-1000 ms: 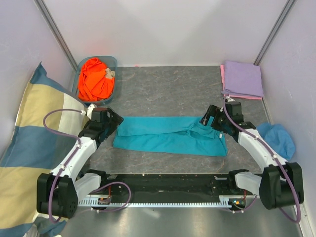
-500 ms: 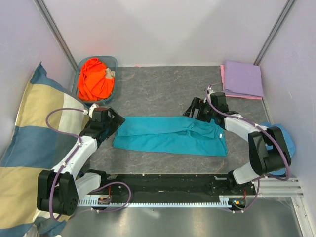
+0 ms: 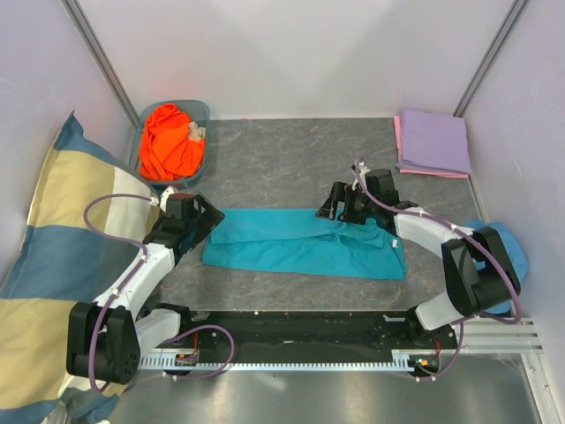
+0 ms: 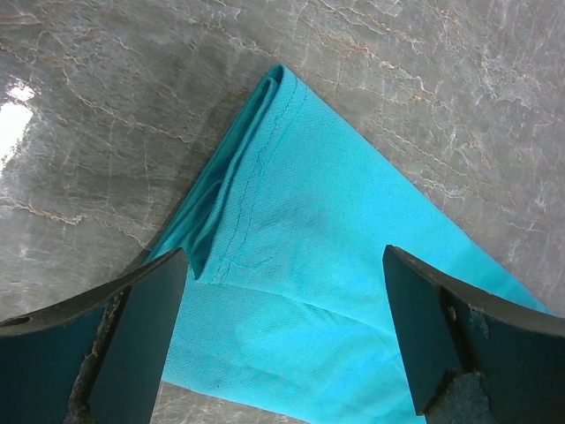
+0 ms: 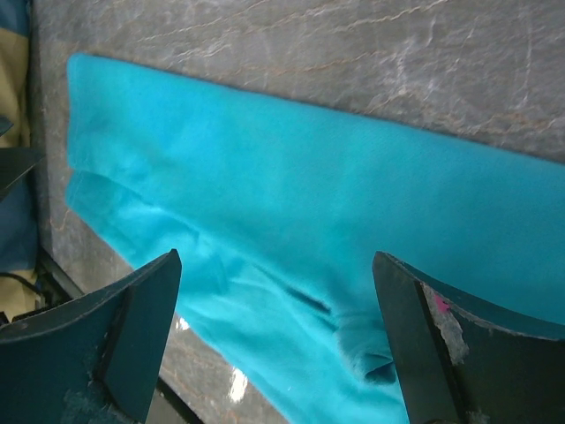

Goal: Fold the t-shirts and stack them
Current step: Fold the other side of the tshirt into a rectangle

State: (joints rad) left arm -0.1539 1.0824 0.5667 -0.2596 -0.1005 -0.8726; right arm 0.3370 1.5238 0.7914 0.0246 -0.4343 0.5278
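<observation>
Left wrist: teal t-shirt (image 4: 335, 265) lies below spread fingers (image 4: 141, 327).

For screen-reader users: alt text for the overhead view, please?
A teal t-shirt, folded into a long strip, lies across a table, the left hand open at its left end and the right hand open over its far edge. An orange t-shirt sits bunched in a bin at far left; a folded lavender t-shirt lies far right.
</observation>
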